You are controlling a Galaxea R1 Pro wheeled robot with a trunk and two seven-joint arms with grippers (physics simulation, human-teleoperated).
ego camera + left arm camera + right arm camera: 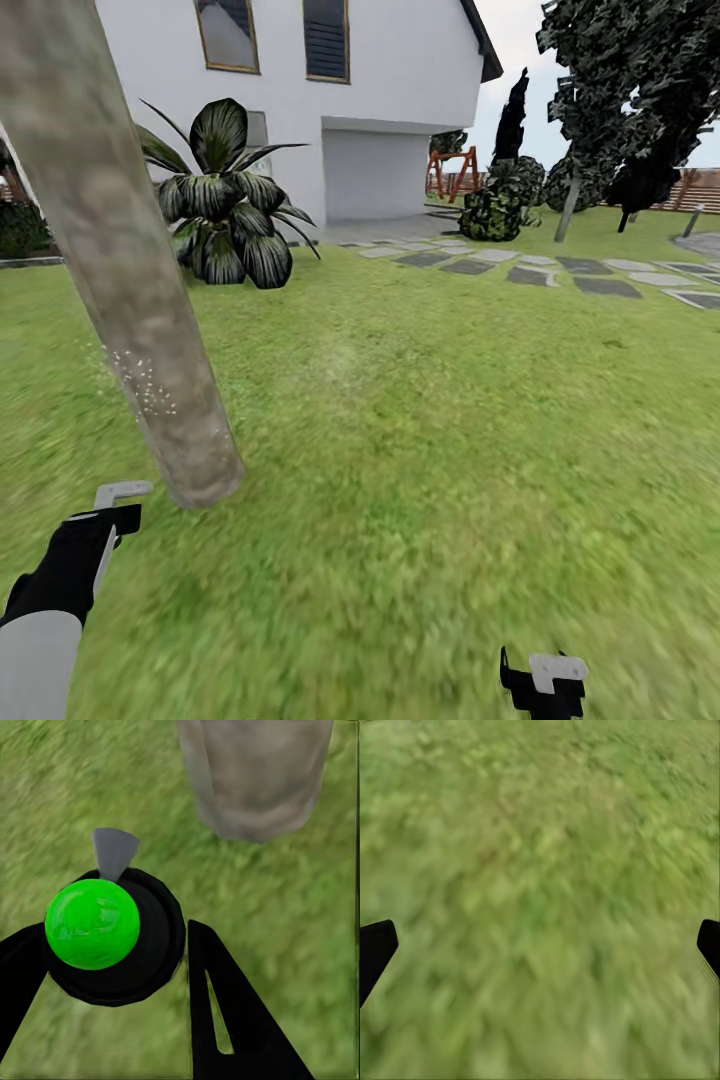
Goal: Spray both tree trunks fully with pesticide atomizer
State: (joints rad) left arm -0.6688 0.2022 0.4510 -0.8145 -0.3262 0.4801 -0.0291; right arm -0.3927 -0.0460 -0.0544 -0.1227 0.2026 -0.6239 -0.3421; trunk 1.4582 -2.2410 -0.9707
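A thick, mottled grey-brown tree trunk (120,260) leans across the left of the head view, its base in the grass (420,450). A patch of tiny white pesticide specks (150,385) dots its lower part. My left gripper (108,522) is just short of the trunk's base, shut on the pesticide atomizer (101,934). The atomizer has a black body and a bright green top, and its grey nozzle (114,851) points at the trunk (255,780). My right gripper (545,685) hangs open over bare lawn (540,870). A second tall tree (568,205) stands far off at the right.
A white house (390,80) closes the back, with a large dark-leaved plant (228,200) in front of it. Grey stepping stones (560,270) cross the lawn at the right. Round bushes (495,210) and a narrow black tree (512,115) stand beyond them.
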